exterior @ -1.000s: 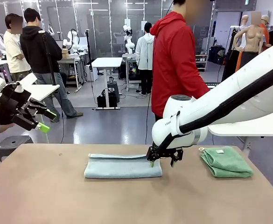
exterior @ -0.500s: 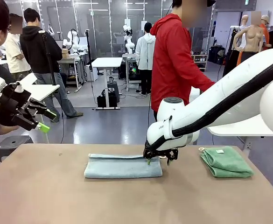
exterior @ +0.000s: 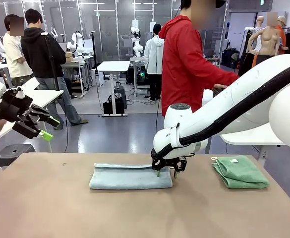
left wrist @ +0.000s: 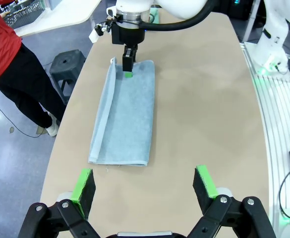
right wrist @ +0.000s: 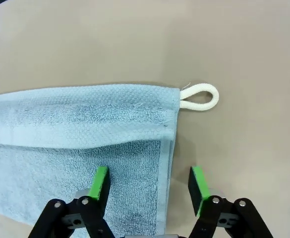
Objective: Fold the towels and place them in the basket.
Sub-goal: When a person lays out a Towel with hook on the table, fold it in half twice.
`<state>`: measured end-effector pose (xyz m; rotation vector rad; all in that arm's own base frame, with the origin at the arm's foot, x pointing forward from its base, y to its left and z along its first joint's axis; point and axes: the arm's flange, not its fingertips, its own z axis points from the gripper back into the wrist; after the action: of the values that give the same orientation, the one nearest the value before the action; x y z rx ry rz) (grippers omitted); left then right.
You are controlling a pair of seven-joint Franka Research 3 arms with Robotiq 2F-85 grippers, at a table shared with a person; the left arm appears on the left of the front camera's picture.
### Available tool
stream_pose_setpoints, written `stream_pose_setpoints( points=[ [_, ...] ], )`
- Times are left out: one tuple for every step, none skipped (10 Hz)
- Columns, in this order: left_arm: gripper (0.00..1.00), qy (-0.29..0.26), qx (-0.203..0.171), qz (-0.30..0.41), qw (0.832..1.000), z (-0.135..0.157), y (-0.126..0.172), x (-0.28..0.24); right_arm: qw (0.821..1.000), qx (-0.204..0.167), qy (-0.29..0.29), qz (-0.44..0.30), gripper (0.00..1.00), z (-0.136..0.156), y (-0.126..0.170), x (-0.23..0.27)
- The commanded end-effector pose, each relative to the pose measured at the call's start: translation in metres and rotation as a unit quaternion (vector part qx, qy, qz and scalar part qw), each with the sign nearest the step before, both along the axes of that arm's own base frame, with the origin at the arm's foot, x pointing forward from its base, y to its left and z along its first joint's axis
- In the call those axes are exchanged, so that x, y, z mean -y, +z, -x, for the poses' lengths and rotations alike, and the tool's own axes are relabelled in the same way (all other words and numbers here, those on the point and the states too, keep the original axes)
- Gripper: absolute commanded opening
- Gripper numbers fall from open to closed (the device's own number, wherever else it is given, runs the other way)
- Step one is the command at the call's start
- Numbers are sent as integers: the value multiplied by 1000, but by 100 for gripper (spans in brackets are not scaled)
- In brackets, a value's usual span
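The right gripper (exterior: 166, 173) has slid left along the table (exterior: 60, 208) and now straddles the blue-grey towel's (exterior: 130, 177) end — jaws partly spread, one pad on the cloth. The green towel (exterior: 240, 172) lies folded, well apart. Left gripper (left wrist: 145, 184) hangs wide open.
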<state>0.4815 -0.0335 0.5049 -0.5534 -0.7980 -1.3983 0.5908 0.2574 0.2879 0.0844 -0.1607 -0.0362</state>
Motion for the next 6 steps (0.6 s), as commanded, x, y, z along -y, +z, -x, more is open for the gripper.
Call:
stream_pose_setpoints(
  points=[
    [100,6,5,0,1000,3,0,1,1000,4,-20,13,80,-2,2,-8],
    [100,6,5,0,1000,3,0,1,1000,2,-24,11,64,-4,2,-8],
    [100,6,5,0,1000,3,0,1,1000,-1,-26,12,64,-5,1,-7],
    [100,6,5,0,1000,3,0,1,1000,-5,-27,12,64,-5,0,-7],
    [100,6,5,0,1000,3,0,1,1000,-11,-26,10,64,-6,-1,-7],
    [100,6,5,0,1000,3,0,1,1000,-11,-21,13,64,-7,-3,-6]
  ],
)
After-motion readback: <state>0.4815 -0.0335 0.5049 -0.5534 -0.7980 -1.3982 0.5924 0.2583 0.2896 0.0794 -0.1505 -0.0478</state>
